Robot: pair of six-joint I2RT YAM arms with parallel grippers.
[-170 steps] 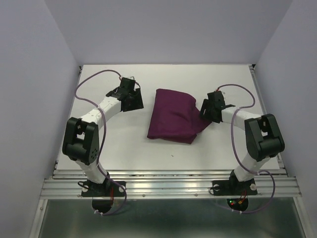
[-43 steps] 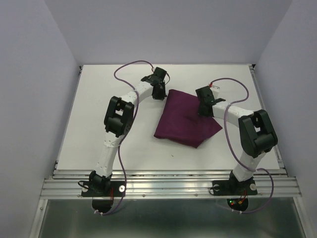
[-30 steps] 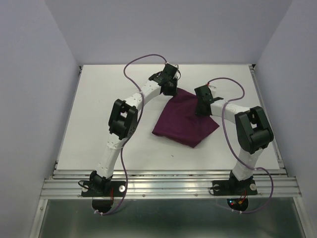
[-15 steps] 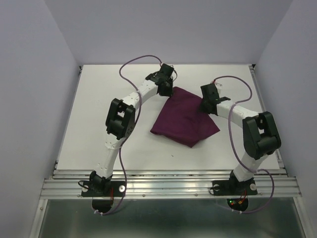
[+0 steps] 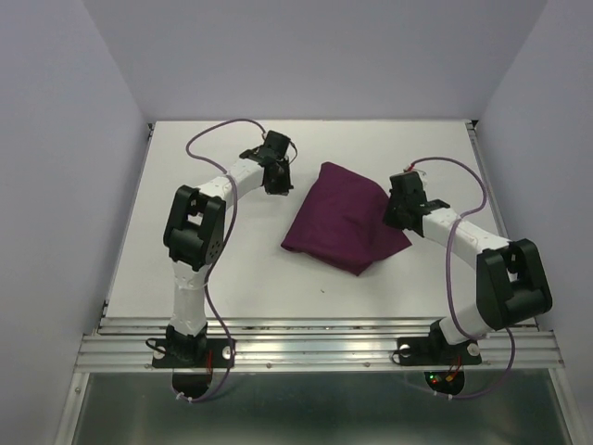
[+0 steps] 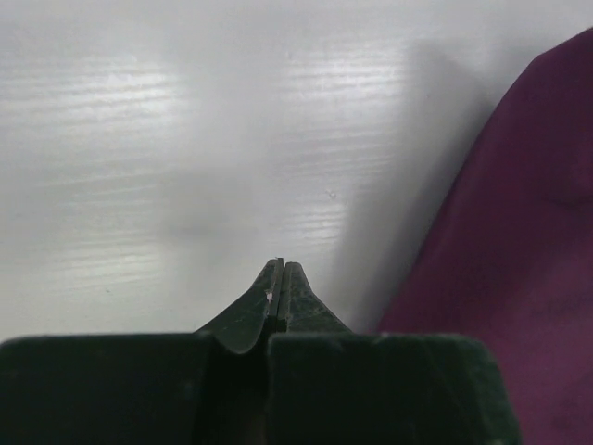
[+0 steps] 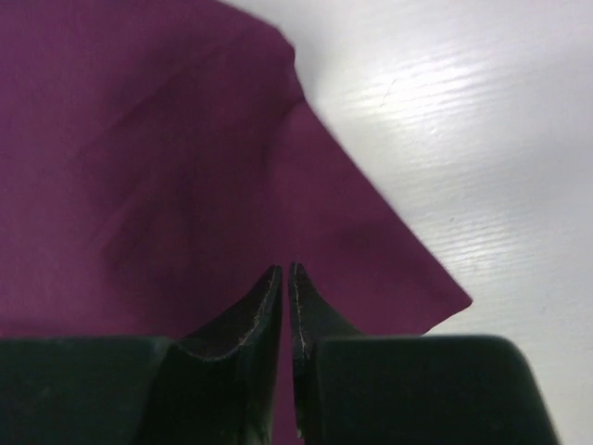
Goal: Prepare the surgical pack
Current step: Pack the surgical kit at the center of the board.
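White wood-grain tabletop (image 5: 232,269) boxed in by plain pale lavender walls (image 5: 315,56) at back and both sides, ribbed aluminium rail (image 5: 315,338) along near edge, dull grey panel (image 5: 306,408) below, lit evenly with soft glare.

The overhead view is bright and even for me, lit softly from above; the white table (image 5: 269,287) carries only faint shadows. In both wrist views I see streaked glare on the table, a soft grey shadow beside the purple cloth (image 6: 519,232), and the near fingers (image 6: 255,320) dark and blurred.
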